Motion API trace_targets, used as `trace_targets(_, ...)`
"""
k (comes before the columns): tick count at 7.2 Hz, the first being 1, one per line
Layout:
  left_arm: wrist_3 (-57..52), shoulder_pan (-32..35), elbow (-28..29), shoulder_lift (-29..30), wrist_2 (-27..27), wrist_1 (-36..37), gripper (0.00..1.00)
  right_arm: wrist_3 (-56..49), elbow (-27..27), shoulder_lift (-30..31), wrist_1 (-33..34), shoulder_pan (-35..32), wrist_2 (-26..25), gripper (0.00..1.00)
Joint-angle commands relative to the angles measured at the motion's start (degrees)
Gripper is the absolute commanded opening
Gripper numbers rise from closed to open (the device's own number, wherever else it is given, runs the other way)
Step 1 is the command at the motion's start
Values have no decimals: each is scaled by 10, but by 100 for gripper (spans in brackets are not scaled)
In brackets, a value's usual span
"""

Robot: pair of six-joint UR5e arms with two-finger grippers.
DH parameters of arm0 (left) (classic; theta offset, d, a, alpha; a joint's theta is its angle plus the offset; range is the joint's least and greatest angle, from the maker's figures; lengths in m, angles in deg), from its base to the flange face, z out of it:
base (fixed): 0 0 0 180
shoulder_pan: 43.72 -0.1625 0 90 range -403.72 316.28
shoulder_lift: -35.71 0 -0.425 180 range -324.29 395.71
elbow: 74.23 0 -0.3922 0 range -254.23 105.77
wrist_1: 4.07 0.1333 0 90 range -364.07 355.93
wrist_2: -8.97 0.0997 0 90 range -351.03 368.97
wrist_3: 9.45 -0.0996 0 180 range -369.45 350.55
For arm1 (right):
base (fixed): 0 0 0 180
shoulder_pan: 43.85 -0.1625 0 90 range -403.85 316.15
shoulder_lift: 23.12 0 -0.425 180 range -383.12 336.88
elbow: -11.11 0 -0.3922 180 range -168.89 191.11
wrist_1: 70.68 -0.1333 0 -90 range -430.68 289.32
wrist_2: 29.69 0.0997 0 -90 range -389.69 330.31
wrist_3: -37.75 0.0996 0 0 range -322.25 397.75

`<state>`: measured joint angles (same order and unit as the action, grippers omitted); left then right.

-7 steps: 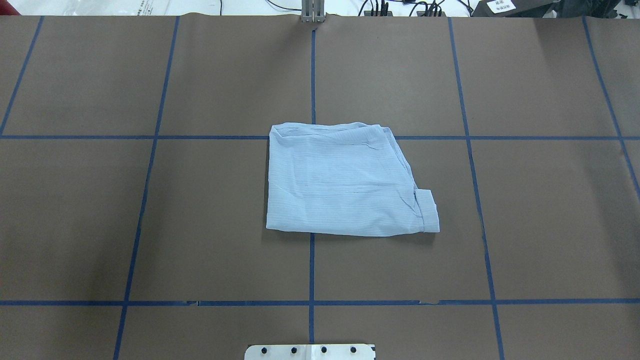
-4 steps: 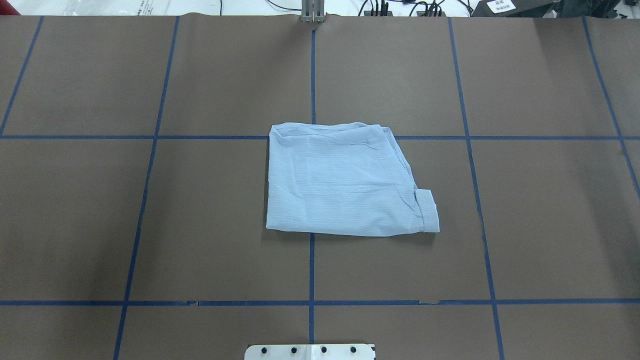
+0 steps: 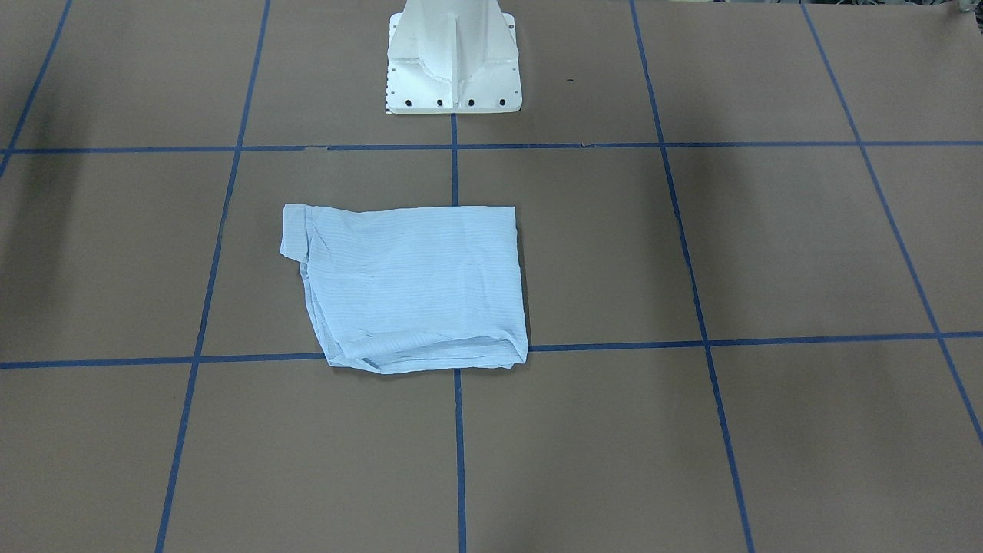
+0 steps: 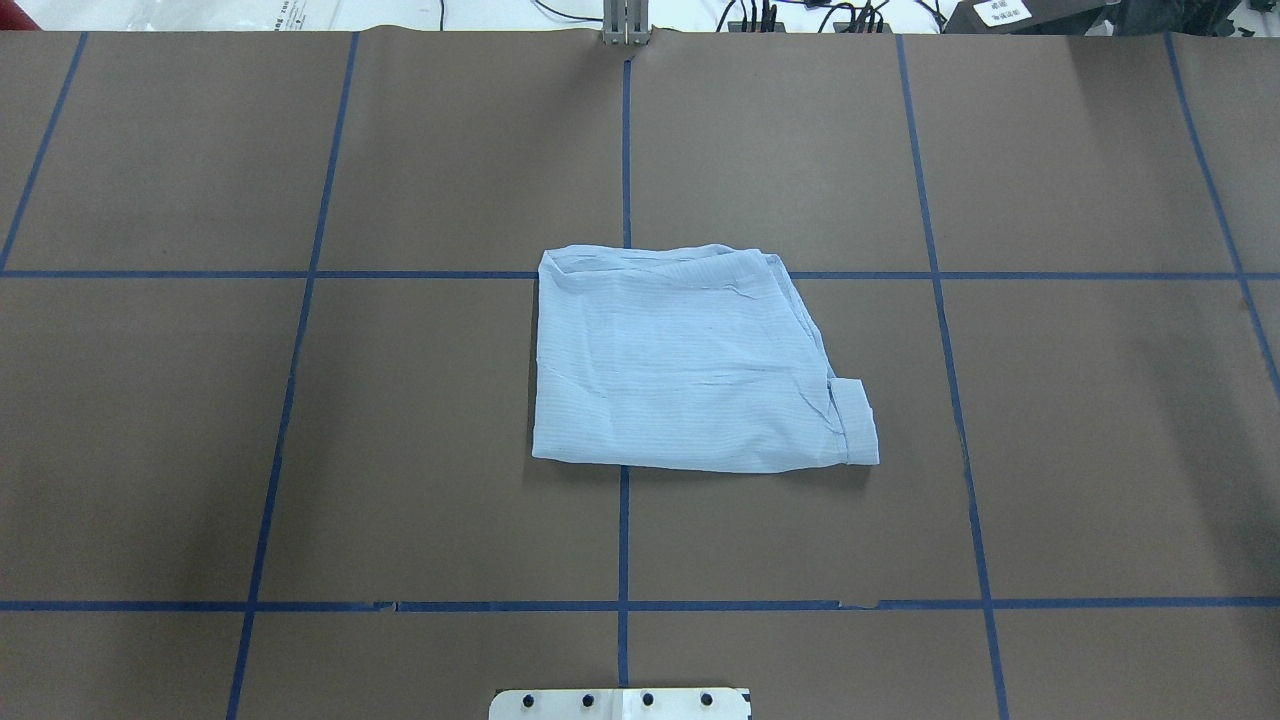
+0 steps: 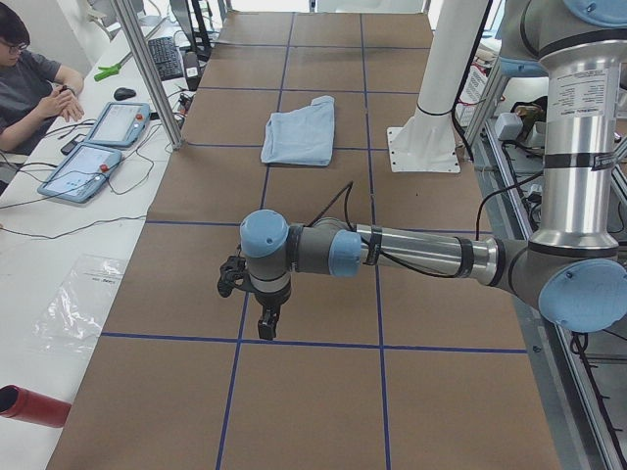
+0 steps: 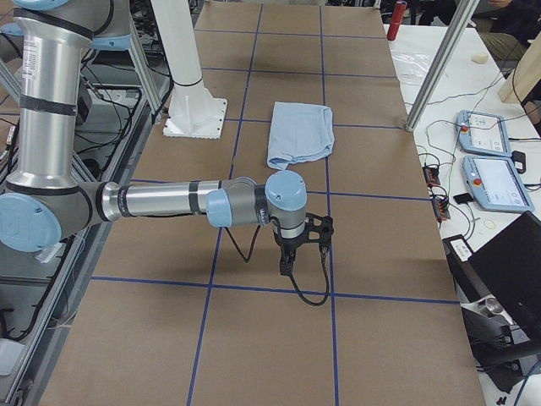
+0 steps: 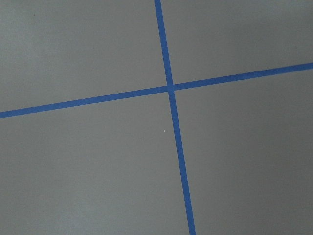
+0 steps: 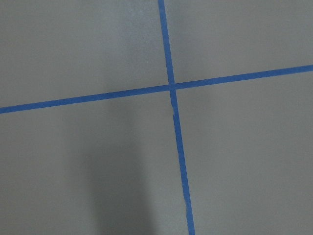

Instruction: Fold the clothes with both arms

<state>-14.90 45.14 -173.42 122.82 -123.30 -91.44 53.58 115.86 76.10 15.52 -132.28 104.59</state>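
The light-blue striped shirt (image 4: 680, 370) lies folded into a rough rectangle at the middle of the brown table, with a cuff sticking out at its near right corner. It also shows in the front-facing view as the shirt (image 3: 415, 288), and small in the side views as the shirt (image 5: 302, 132) and the shirt (image 6: 300, 134). Neither arm touches it. My left gripper (image 5: 265, 323) hangs over the table's left end, far from the shirt. My right gripper (image 6: 286, 262) hangs over the right end. Both are wide open. Both wrist views show only brown table with crossing blue tape.
The white pedestal base (image 3: 453, 69) stands at the robot's side of the table. Blue tape lines (image 4: 624, 540) grid the brown surface. A seated person (image 5: 29, 78), two tablets (image 5: 98, 147), a metal post (image 5: 147, 69) and a red cylinder (image 5: 29, 406) line the operators' side.
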Motion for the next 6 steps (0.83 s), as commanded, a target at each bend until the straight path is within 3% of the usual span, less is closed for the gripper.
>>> trace_targets(1, 0, 0, 3, 0, 0, 0, 100, 0, 0, -2, 2, 0, -5, 100)
trace_targets(6, 0, 0, 1, 0, 0, 0, 100, -25, 12, 3, 39, 7, -2, 100)
